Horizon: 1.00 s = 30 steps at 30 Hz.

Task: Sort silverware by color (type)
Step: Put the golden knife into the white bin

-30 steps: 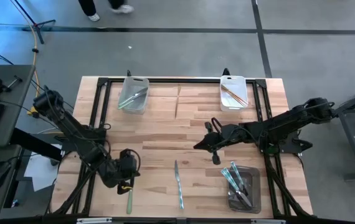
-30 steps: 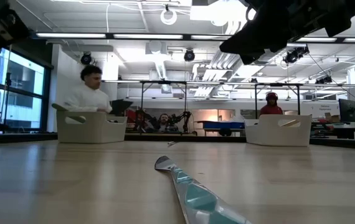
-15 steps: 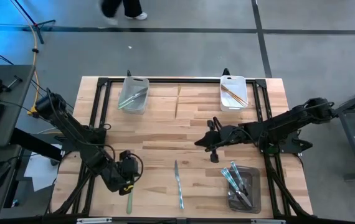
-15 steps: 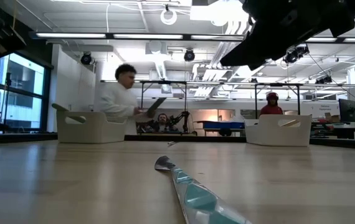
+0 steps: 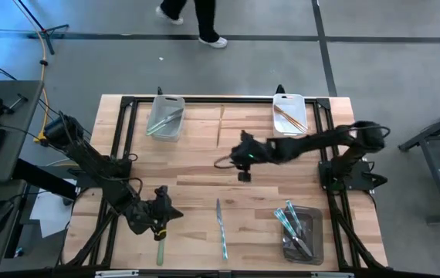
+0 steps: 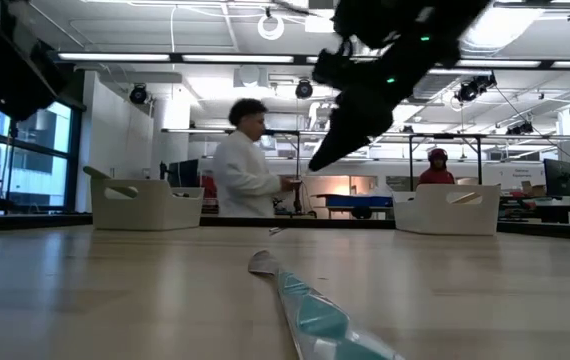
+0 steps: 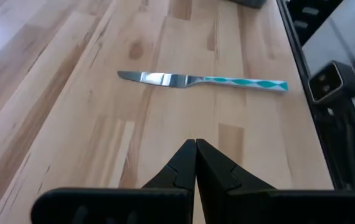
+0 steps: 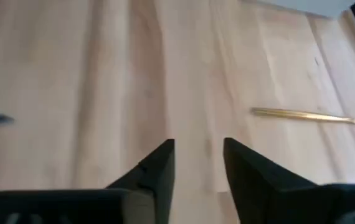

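Right hand [image 5: 221, 163] swung toward centre, fingers apart; teal-handled knife [image 5: 221, 228] lies lengthwise, blade pointing away.

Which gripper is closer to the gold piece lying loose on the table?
Right. The right gripper hovers beside the gold piece; the left gripper sits near the table's front edge.

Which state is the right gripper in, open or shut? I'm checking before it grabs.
Open: the right gripper shows a clear gap between its fingers, nothing held.
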Tool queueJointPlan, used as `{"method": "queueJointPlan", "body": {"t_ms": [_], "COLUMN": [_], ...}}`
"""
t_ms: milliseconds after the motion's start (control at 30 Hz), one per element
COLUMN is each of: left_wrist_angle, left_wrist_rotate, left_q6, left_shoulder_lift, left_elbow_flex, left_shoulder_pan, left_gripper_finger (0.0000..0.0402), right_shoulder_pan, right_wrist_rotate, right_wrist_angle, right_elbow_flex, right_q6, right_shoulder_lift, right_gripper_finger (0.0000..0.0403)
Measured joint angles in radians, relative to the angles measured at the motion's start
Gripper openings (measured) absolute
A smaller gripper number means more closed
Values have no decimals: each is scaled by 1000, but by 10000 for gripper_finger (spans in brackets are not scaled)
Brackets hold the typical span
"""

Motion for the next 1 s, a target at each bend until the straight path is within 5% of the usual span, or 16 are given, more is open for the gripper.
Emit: {"method": "queueJointPlan", "body": {"t_ms": [200, 400, 567, 800, 1000], "left_wrist_angle": [173, 238, 242, 242, 244], "left_wrist_rotate": [-9, -37, -49, -76, -82], "left_q6": [33, 32, 55, 95, 108], "left_shoulder_lift": [1, 1, 0, 0, 0], "left_elbow_flex": [-99, -148, -150, -149, -149], "left_shoulder_pan": [13, 12, 11, 11, 11], "left_gripper_finger": [0, 0, 0, 0, 0], "right_shoulder_pan": [-104, -193, -232, -261, -270], "right_wrist_rotate": [-7, -69, -72, -90, -93], "right_wrist_angle": [-279, -454, -478, -540, -665], "right_elbow_flex": [284, 528, 698, 839, 862], "right_q6": [-255, -354, -222, -17, 64], "right_shoulder_lift": [192, 386, 519, 634, 672], "right_gripper_finger": [155, 148, 113, 13, 16]}}
